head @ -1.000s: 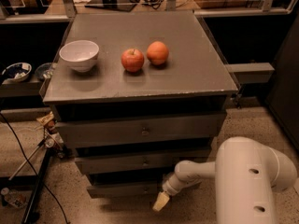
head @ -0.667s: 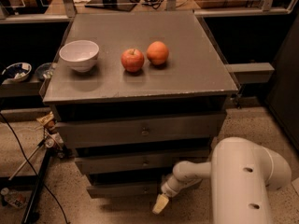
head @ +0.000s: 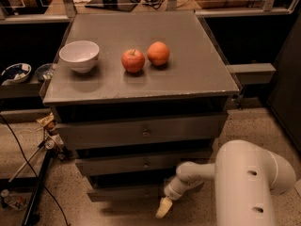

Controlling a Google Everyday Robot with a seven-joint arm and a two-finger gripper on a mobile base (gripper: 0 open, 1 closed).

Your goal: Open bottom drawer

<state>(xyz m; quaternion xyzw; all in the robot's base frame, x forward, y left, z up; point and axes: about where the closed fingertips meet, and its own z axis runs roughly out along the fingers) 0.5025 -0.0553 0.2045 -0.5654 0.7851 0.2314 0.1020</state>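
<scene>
My pale-tipped gripper [head: 163, 207] hangs low near the floor, just in front of the right end of the flat grey bottom drawer [head: 123, 192], the lowest and narrowest front of the grey three-drawer stack [head: 141, 132]. Whether the pincer is apart or together I cannot tell. The drawer's front runs left to right and its centre lies up and to the left of my gripper, but I judge the coming move to be to the right and outward, away from it.

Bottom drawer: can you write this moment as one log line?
gripper: low, at right end of bottom drawer | drawer: not pulled out | on top: bowl, apple, orange
</scene>
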